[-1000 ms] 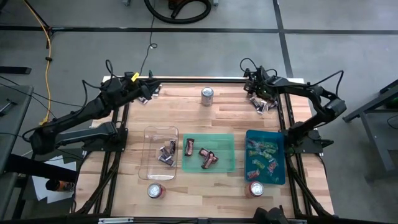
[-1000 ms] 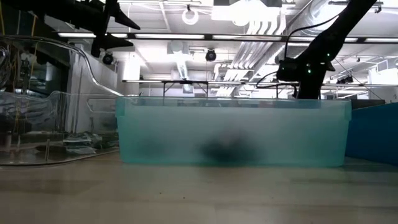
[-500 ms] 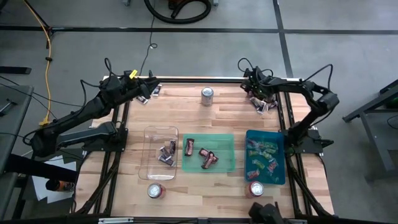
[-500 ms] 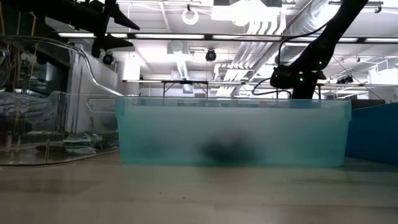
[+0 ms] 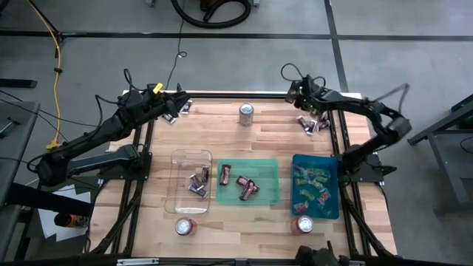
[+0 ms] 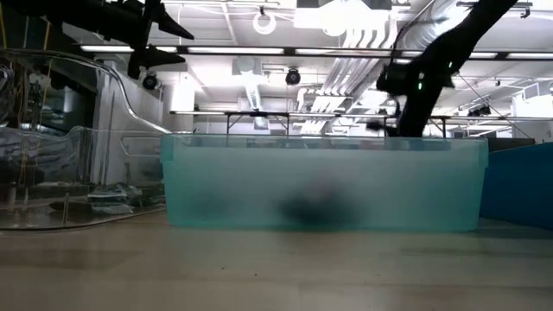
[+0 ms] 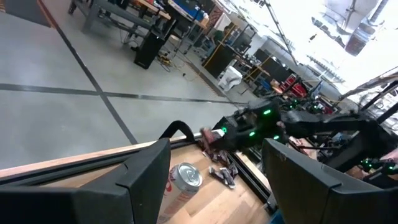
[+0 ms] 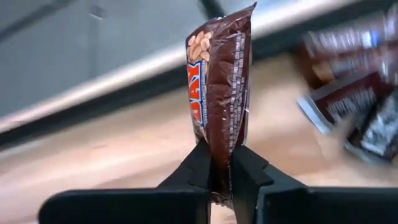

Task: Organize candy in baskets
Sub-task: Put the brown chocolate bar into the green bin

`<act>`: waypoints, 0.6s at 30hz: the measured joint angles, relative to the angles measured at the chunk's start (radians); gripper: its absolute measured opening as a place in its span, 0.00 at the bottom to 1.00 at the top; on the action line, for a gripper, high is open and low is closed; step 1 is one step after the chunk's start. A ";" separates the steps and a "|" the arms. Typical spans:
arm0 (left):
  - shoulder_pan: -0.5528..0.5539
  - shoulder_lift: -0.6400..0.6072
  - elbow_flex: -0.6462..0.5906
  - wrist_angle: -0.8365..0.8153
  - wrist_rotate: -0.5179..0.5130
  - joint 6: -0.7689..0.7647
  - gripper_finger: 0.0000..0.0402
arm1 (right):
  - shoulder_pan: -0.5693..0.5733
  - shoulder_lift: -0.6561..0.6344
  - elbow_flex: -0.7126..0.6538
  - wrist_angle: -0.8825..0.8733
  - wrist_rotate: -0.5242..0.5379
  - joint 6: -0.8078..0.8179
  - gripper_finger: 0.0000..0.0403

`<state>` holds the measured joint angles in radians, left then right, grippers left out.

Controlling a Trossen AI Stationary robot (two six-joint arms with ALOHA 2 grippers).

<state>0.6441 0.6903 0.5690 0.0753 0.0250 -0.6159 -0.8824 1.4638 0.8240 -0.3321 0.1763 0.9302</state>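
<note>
My right hand (image 8: 221, 163) pinches a maroon candy (image 8: 219, 87) upright, upper right over the counter (image 5: 222, 133); my left hand (image 5: 177, 108) waits upper left, fingers apart.

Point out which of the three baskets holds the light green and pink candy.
The solid teal-blue basket, rightmost of the three on the table, holds the light green and pink sweets. The clear basket and the translucent green basket hold darker wrappers.
</note>
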 joint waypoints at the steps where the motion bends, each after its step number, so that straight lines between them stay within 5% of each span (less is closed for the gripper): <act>1: 0.000 0.000 0.000 0.003 0.000 0.001 0.60 | 0.010 -0.036 0.006 0.004 0.000 -0.029 0.06; 5: 0.000 0.000 0.000 0.023 -0.002 0.030 0.60 | 0.069 -0.179 0.027 0.094 -0.033 -0.227 0.01; 9: 0.000 0.000 0.000 0.053 -0.004 0.072 0.60 | 0.141 -0.279 0.028 0.200 -0.221 -0.426 0.03; 18: 0.000 0.004 0.000 0.058 -0.008 0.134 0.60 | 0.449 -0.273 0.029 0.224 -0.565 -0.502 0.04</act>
<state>0.6437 0.6939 0.5694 0.1330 0.0175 -0.4817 -0.4332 1.1907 0.8528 -0.1086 -0.3888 0.4280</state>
